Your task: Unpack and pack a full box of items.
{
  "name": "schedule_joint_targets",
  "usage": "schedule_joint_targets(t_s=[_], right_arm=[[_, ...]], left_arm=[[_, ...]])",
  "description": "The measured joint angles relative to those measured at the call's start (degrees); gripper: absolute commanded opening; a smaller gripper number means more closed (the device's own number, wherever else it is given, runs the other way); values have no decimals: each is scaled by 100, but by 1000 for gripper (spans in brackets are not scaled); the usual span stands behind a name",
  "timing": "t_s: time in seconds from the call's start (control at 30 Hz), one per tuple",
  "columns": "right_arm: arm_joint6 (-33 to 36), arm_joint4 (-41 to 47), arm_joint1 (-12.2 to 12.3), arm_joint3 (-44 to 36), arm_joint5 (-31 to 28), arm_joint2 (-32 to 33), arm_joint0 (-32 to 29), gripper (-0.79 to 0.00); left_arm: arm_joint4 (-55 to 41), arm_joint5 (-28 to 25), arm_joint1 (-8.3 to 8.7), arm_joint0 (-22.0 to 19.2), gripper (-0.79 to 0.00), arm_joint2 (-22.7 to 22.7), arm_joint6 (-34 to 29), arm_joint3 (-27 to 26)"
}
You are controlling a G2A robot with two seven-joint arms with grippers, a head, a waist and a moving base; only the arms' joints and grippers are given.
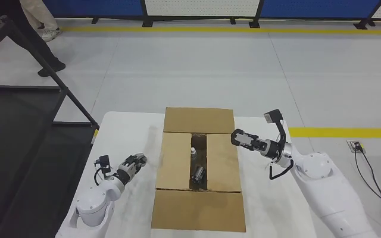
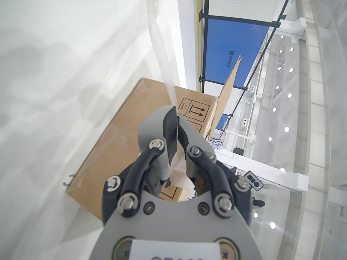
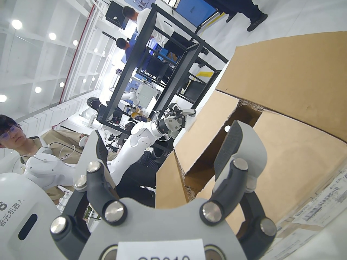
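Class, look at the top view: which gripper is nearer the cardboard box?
Right. The right gripper hangs open at the edge of the box's flap; the left gripper is beside the box's opposite side, a gap away, shut on a tape strip.

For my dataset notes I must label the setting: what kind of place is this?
Probably a robot test hall or workshop: a yellow floor line, blue partition panels and a black metal rack.

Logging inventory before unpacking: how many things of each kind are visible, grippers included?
Brown cardboard box: 1
Clear plastic strip, pinched in the left gripper: 1
Items visible inside the box, a dark cylinder and a white-topped item: 2
Grippers, left plus the right gripper: 2
Total: 6
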Motion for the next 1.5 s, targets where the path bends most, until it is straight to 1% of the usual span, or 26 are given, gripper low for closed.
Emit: schedule_joint_targets(t_s=[0.1, 0.17, 0.27, 0.3, 0.33, 0.37, 0.4, 0.43, 0.47, 0.5, 0.73, 0.9, 1.07, 1.2, 1.5], right_arm=[[41, 26, -16, 53, -16, -19, 40, 0], [62, 37, -27, 86, -26, -35, 66, 0], [86, 57, -42, 134, -40, -52, 98, 0], [95, 64, -46, 152, -40, -55, 108, 0], [104, 70, -50, 172, -41, -56, 120, 0], [119, 78, -55, 196, -45, -58, 136, 0], [130, 87, -58, 212, -50, -60, 145, 0], [141, 96, -62, 227, -55, -63, 154, 0], [151, 105, -68, 246, -62, -67, 166, 0], [157, 108, -72, 261, -67, -71, 175, 0], [191, 138, -112, 357, -90, -122, 252, 0], [221, 147, -142, 413, -83, -163, 327, 0], [227, 134, -175, 452, -71, -213, 391, 0], [266, 128, -207, 480, -39, -278, 449, 0], [648, 315, -358, 625, 47, -640, 747, 0]], left_arm=[[15, -32, -9, 140, -625, -32, 224, -138], [63, -27, -14, 243, -637, -49, 386, -256], [143, 13, -16, 382, -594, -74, 541, -419], [177, 27, -15, 416, -560, -81, 574, -461], [225, 40, -14, 448, -474, -86, 607, -501], [300, 56, -11, 488, -425, -86, 644, -553], [347, 68, -11, 516, -332, -85, 664, -589], [380, 77, -10, 540, -166, -85, 680, -622], [405, 86, -11, 570, -37, -89, 697, -661], [416, 92, -11, 591, 0, -94, 705, -689], [546, 119, -7, 730, 0, -175, 736, -883], [552, -29, -1, 815, 0, -304, 694, -1039], [406, -284, 1, 908, 0, -444, 543, -1146], [73, -592, -1, 1009, 0, -610, 343, -1289], [-457, -1203, 3, 1300, -6, -1025, 73, -1975]])
